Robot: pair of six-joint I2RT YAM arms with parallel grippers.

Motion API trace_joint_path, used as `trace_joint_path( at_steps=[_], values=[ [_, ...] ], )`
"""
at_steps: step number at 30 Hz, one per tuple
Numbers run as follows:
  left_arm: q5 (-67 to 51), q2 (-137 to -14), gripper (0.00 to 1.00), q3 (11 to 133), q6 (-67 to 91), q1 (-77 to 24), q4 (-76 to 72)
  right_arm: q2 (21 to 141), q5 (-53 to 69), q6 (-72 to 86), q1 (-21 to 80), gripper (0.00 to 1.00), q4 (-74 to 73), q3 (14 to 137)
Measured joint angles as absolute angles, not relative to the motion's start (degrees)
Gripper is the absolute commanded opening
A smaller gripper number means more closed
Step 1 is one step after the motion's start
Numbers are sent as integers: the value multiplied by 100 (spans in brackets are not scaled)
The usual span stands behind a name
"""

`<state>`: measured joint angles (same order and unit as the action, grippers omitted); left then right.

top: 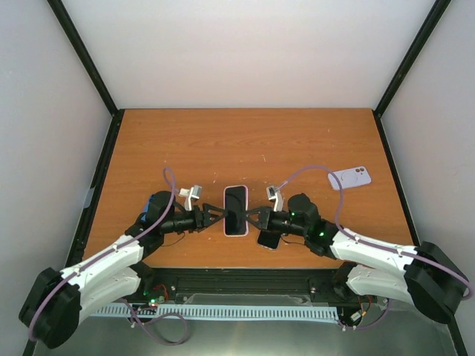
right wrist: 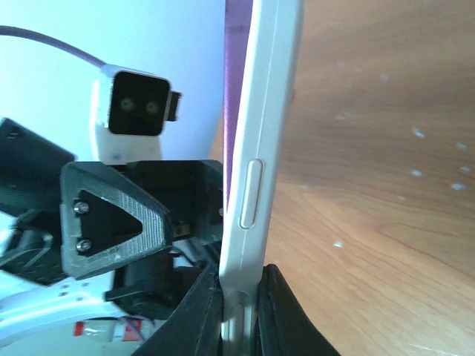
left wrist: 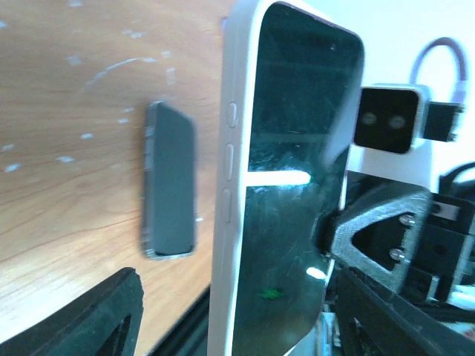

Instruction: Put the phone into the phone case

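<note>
At the near centre of the counter (top: 245,141), the phone (top: 236,209) sits screen-up inside its white case (left wrist: 225,222). My right jaws clench the case rim to steady it; my left jaws stand released, free to press edges home.

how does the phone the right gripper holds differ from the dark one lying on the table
The held phone has a white rim; the dark phone is grey all over. The held phone is pinched at its edge by the right gripper; the dark phone lies free on the table. Both are slim with rounded corners.
</note>
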<state>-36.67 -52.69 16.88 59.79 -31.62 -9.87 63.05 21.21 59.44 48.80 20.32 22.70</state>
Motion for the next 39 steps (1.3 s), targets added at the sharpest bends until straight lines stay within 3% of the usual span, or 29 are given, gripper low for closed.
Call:
trace_joint_path(
  at_steps=[4,11,19,29,39],
  values=[
    [-3994,-4921,61,1684,6095,-3155,-1439,5977,2307,5992,4880,7,2377,2263],
    [-4469,-4925,30,1619,6348,-3153,-2226,5946,2571,6171,4882,10,2740,2263],
    [-4648,-5022,11,1326,6698,-3148,-2884,5994,2694,6342,4880,25,2991,2126],
    [-4689,-5085,0,1313,6805,-3148,-3127,5699,2790,6451,4884,48,2978,1955],
    [-4552,-5033,0,1280,6807,-3148,-3183,5741,3155,6646,4886,45,3107,1645]
  ],
)
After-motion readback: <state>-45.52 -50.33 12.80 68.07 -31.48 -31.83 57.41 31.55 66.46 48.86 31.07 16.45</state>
